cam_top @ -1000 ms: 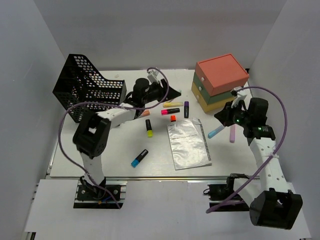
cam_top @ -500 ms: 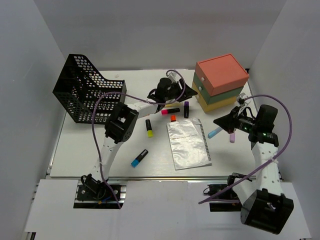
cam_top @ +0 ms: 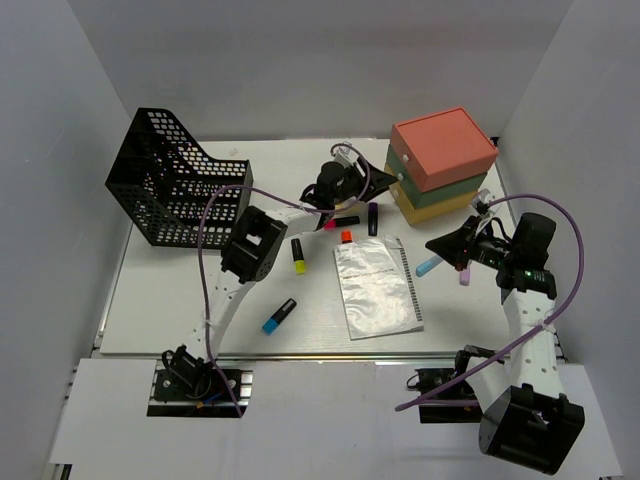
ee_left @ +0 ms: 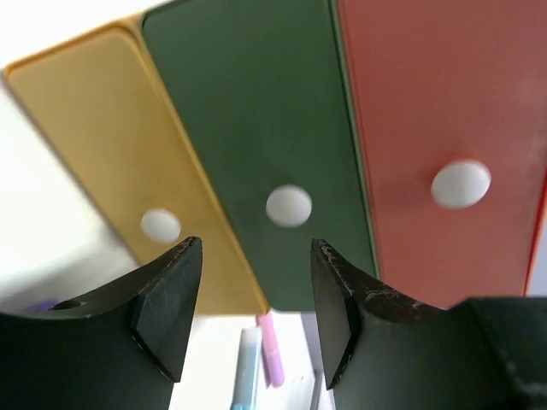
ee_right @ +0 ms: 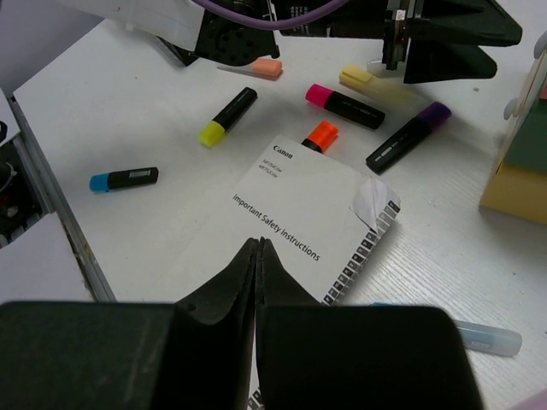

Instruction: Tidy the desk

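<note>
The white table [cam_top: 170, 300] filled the middle of the overhead view, with its metal rail along the near edge just beyond the two arm bases. At its far left stood a black mesh basket [cam_top: 170, 185], and at its far right a stacked drawer box [cam_top: 440, 160], coral over green over yellow.

The left claw [cam_top: 378, 182] reached across the far side of the table and faced the drawer fronts. Its fingers [ee_left: 167, 299] were spread, with nothing between them. In its wrist view the green drawer's white knob [ee_left: 289, 206] lay beyond the gap, untouched.

The right claw [cam_top: 440, 243] hung above the right part of the table. Its tips were pressed together and empty, off the far right corner of a Canon safety booklet [ee_right: 316, 231].

Around the booklet lay loose highlighters:
- a blue one [cam_top: 279, 316] to its near left
- a yellow one [cam_top: 298, 255] to its left
- orange [cam_top: 346, 237], pink [cam_top: 340, 222] and purple [cam_top: 372, 218] ones at its far side

A pale blue pen [cam_top: 430, 264] and a pink pen [cam_top: 464, 268] lay to its right, near the drawer box.
</note>
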Tool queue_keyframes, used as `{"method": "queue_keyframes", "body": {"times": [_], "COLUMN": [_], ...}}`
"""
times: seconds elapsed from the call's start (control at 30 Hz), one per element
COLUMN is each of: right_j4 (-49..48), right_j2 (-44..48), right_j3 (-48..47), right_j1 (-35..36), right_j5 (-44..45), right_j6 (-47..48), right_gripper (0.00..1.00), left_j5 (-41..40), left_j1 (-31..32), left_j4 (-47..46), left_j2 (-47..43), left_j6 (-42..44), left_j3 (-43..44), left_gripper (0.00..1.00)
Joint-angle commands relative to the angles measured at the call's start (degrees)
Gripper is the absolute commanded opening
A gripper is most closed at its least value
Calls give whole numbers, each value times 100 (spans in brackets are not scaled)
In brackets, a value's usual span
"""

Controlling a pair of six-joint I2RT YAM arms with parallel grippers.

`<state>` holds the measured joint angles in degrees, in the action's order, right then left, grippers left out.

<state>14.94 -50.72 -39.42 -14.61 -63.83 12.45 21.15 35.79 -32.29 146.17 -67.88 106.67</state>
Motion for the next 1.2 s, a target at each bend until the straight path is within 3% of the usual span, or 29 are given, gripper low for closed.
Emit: {"method": "queue_keyframes", "body": {"times": [0.0,0.57,0.9,1.17], "right_j4": [-211,-325,-334,-343], "right_j2": [53,124,176,176], "right_j3": [57,101,110,119], "right_j1": [-33,-33,-42,-51], "right_j5": [-112,-50,-33,-24], "right_j6": [12,-93,-120,-120], "right_gripper": [0,0,0,0], "left_j5": [-102,-269,-330,-331], "left_j1": [41,147,147,200], "left_j4": [-409,-295,-277,-321], "left_j2": [52,790,773,826], "left_j6": [-270,-701,-841,-973], "left_j3": [493,1575,1453,1479], "left_gripper": [63,60,57,47]}}
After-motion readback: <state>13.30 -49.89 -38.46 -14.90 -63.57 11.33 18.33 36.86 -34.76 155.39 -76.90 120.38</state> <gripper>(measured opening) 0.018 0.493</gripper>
